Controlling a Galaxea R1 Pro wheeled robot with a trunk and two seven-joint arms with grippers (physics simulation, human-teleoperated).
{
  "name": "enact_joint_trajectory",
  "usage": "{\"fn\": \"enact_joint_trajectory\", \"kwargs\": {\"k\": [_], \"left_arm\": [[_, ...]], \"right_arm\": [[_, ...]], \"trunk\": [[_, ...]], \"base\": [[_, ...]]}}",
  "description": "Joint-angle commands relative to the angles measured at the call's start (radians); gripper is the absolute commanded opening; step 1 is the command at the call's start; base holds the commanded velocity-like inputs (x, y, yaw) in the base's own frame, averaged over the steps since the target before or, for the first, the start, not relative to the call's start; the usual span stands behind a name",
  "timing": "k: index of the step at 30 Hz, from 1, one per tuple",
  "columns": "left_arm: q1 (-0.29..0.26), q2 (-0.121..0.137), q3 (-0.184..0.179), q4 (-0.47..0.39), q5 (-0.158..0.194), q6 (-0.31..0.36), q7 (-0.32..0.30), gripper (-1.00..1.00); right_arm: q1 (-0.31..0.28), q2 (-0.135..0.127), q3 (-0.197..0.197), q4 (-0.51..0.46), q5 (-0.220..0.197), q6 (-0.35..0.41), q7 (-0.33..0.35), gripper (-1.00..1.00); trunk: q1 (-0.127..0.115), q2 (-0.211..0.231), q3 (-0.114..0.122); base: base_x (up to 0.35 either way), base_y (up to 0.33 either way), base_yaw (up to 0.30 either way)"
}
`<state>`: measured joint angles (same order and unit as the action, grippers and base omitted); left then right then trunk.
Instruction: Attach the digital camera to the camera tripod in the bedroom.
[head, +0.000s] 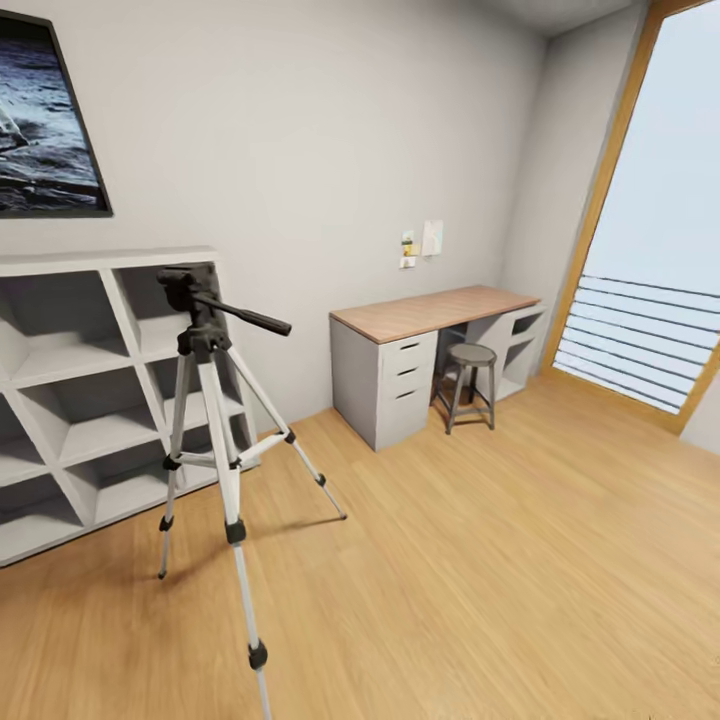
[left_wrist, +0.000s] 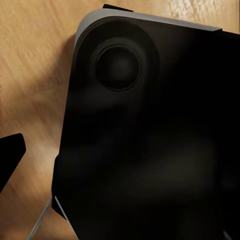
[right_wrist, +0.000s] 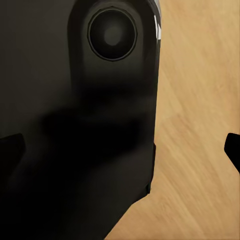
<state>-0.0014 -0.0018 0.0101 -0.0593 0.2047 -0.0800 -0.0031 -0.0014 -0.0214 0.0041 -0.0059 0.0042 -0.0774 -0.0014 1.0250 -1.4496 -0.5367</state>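
1. Across the whole head view runs the bedroom's light plank floor (head: 480, 560), with pale grey walls behind and a tall wood-framed window (head: 650, 230) at the right, its slatted rail cut off by the picture's edge.
2. Against the left wall stands a white cube shelf (head: 90, 400); its compartments look bare, though its left part runs out of frame. Above it hangs a dark framed picture (head: 45, 120), also cropped.
3. Along the far wall sits a desk (head: 430, 350) with a wooden top and grey drawers, a round stool (head: 471, 382) tucked just beside it.
4. Near the shelf, in open floor, stands the camera tripod (head: 215, 420), upright on three spread silver legs, probably so that it keeps steady and can be reached from the front. Its black head (head: 188, 285) carries a long handle pointing right. The nearest leg's foot is cut off at the bottom edge. Nothing sits on the head, so the attaching looks not yet done.
5. The digital camera cannot be made out anywhere; where it lies I cannot tell.
6. Both wrist views look down at the floor past a large black rounded body (left_wrist: 150, 140) (right_wrist: 75, 125), likely the robot's own base, which hides much below.
7. Dark fingertip corners show at the edges: the left gripper (left_wrist: 120, 150) and the right gripper (right_wrist: 125, 145) seem spread wide, holding nothing.
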Motion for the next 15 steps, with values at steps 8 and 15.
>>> {"fn": "enact_joint_trajectory", "kwargs": {"k": [8, 15], "left_arm": [[0.0, 0.0, -0.001, 0.001, 0.007, -0.002, -0.001, 1.0], [0.0, -0.001, -0.001, 0.001, 0.007, -0.003, -0.001, 1.0]], "right_arm": [[0.0, 0.0, 0.0, 0.0, 0.0, -0.002, 0.0, 1.0], [0.0, 0.0, 0.0, 0.0, 0.0, -0.002, 0.0, 1.0]], "trunk": [[0.0, 0.0, -0.001], [0.0, 0.0, -0.001]], "base": [[0.0, 0.0, -0.243], [0.0, 0.0, -0.243]]}}
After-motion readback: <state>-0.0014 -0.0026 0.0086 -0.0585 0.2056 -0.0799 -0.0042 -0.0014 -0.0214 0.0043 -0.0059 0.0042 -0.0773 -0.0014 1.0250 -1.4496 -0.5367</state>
